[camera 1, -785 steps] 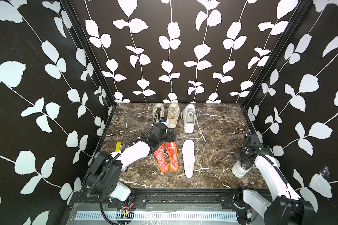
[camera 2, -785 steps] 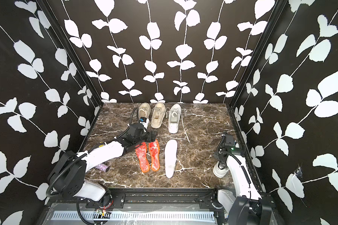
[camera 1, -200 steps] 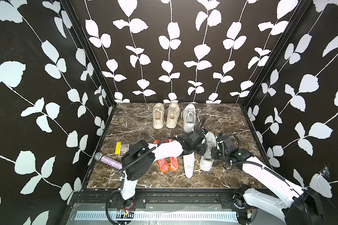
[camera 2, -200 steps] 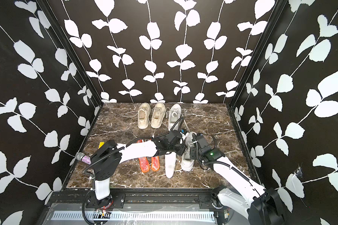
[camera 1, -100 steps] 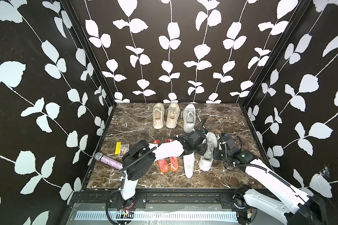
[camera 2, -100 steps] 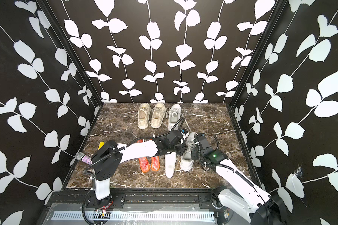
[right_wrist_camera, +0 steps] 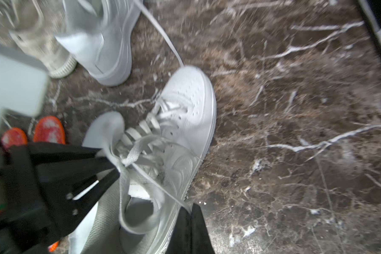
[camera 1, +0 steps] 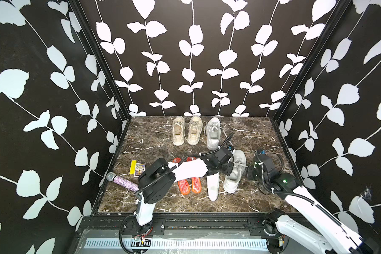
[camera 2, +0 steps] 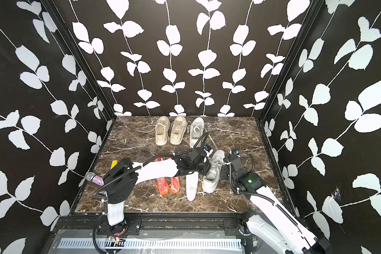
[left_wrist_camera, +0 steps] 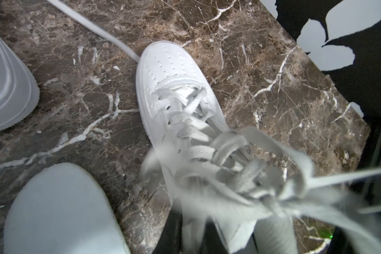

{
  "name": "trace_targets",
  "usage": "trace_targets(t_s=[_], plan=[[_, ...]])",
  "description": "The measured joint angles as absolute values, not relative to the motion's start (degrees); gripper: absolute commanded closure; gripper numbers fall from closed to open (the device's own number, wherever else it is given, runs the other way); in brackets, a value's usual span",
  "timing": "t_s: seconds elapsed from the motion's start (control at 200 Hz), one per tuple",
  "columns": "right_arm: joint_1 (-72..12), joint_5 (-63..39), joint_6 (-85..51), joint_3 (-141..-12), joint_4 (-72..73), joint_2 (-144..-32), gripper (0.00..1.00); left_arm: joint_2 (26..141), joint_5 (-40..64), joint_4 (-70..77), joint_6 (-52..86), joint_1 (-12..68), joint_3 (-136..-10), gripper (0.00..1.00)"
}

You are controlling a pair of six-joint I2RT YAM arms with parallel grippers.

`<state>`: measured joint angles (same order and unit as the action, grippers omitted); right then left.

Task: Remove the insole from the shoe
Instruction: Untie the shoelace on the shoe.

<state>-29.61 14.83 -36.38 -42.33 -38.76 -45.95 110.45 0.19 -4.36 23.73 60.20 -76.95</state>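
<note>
Now both my pincers have just narrowed onto the white shoe [camera 1: 233, 173]: left pincer [right_wrist_camera: 109, 163] nips its tongue, right pincer [right_wrist_camera: 188, 214] is pinched shut on its lace end. So the shoe is braced; its insole stays inside, hidden, not yet pulled.

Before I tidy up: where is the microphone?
In a top view the purple microphone lies at the marble table's left edge, near the yellow card.
</note>
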Motion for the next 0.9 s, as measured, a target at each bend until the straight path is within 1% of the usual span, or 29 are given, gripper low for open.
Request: trace_targets(t_s=[0.115, 0.545, 0.901], plan=[[-29.56, 17.10, -37.58, -42.85, -41.01, -43.05, 1.00, 110.45, 0.12, -3.95, 23.83, 60.64, -76.93, 1.00], [-29.26, 22.98, -41.91, -45.25, -48.69, -36.62, 1.00, 110.45, 1.17, -2.81, 23.79, 61.69, -76.64, 1.00], [-29.19, 25.89, -43.59, -48.97, -53.91, -35.20, 1.00, 110.45, 1.26, -1.32, 23.79, 61.87, -76.20, 1.00]])
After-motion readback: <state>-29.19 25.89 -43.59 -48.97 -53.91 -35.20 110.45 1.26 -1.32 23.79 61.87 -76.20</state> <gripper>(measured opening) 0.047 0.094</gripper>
